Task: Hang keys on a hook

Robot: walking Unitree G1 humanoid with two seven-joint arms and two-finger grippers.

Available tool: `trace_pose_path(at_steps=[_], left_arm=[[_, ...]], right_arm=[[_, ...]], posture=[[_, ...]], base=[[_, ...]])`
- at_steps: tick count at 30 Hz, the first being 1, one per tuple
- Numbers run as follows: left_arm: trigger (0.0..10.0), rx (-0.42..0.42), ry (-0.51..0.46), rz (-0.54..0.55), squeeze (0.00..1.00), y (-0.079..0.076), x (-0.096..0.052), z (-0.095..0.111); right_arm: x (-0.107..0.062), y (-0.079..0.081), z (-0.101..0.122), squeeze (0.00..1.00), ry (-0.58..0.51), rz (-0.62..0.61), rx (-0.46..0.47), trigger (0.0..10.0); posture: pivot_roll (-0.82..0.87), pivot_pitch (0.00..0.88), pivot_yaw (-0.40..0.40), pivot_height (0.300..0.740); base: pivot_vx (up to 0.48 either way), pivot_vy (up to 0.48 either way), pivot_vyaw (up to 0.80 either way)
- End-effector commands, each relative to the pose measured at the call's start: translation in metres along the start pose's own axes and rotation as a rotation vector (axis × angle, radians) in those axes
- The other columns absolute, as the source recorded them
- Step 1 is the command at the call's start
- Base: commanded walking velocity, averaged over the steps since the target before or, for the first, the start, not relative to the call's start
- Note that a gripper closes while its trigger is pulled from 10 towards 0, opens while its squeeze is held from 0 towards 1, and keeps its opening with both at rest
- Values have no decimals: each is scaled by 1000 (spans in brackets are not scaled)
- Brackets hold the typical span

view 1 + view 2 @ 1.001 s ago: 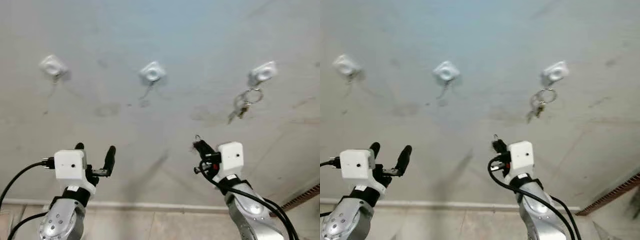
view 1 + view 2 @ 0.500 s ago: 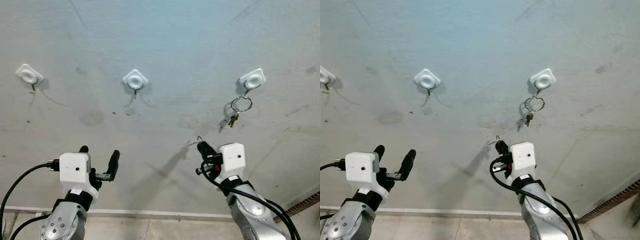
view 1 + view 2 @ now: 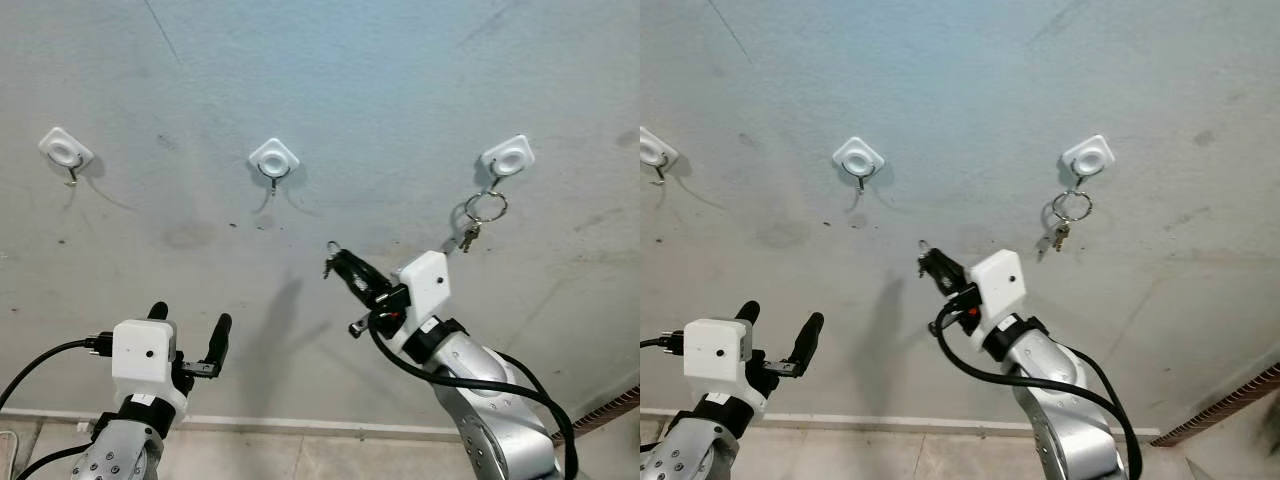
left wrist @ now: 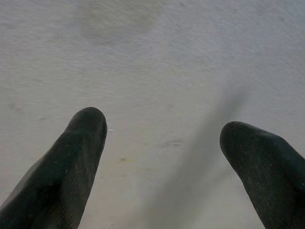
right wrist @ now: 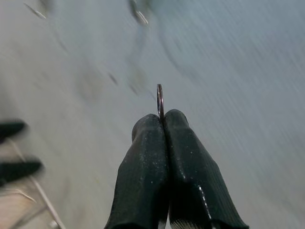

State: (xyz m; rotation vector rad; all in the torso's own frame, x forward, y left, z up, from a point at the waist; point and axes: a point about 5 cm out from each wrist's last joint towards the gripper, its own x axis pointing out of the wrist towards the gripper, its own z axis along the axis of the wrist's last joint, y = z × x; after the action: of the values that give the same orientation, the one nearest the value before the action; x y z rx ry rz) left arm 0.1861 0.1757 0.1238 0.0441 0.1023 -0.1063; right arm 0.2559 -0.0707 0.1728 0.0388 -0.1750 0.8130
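Observation:
Three white hooks sit in a row on the grey wall: left (image 3: 65, 150), middle (image 3: 273, 160), right (image 3: 508, 158). A key ring with keys (image 3: 478, 218) hangs from the right hook. My right gripper (image 3: 340, 262) is raised toward the wall, below and right of the middle hook, shut on a thin metal key ring (image 5: 159, 98) that sticks out past its fingertips (image 5: 147, 125). The ring (image 3: 328, 248) is apart from the hook. My left gripper (image 3: 190, 322) is held low on the left, open and empty, its fingers (image 4: 71, 157) facing bare wall.
The left and middle hooks carry nothing. A baseboard (image 3: 300, 428) runs along the foot of the wall, with floor below it. A reddish strip (image 3: 605, 400) shows at the lower right. Black cables trail from both wrists.
My right gripper has swung up and to the left with the key ring, closer to the middle hook. The left arm has dropped slightly. The camera shifted early on.

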Motion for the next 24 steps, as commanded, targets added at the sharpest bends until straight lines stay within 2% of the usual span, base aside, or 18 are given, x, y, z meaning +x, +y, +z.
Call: trace_pose_path(at_steps=[1, 9, 14, 19, 22, 24], left_arm=[[10000, 28, -22, 3, 0, 1, -4, 4], [10000, 82, -49, -35, 0, -3, -5, 8], [10000, 134, -105, -78, 0, -8, -4, 17], [10000, 130, -160, -121, 0, -15, -1, 28], [10000, 164, -203, -131, 0, -16, 0, 34], [10000, 142, -218, -110, 0, -15, 3, 38]], right_arm=[[6, 5, 5, 0, -24, 55, 18, 10000], [29, 4, 21, 0, -103, 124, 41, 10000], [34, 5, 25, 0, -114, 160, 33, 10000], [36, 4, 24, 0, -112, 173, 23, 10000], [36, 4, 24, 0, -111, 181, 27, 10000], [37, 5, 22, 0, -107, 193, 30, 10000]], posture=[[170, 86, 19, 740], [183, 90, 11, 740], [185, 92, 8, 740], [185, 95, 5, 740], [182, 96, 5, 740], [182, 96, 5, 740]], base=[[0, 0, 0], [0, 0, 0], [0, 0, 0], [0, 0, 0], [0, 0, 0], [0, 0, 0]])
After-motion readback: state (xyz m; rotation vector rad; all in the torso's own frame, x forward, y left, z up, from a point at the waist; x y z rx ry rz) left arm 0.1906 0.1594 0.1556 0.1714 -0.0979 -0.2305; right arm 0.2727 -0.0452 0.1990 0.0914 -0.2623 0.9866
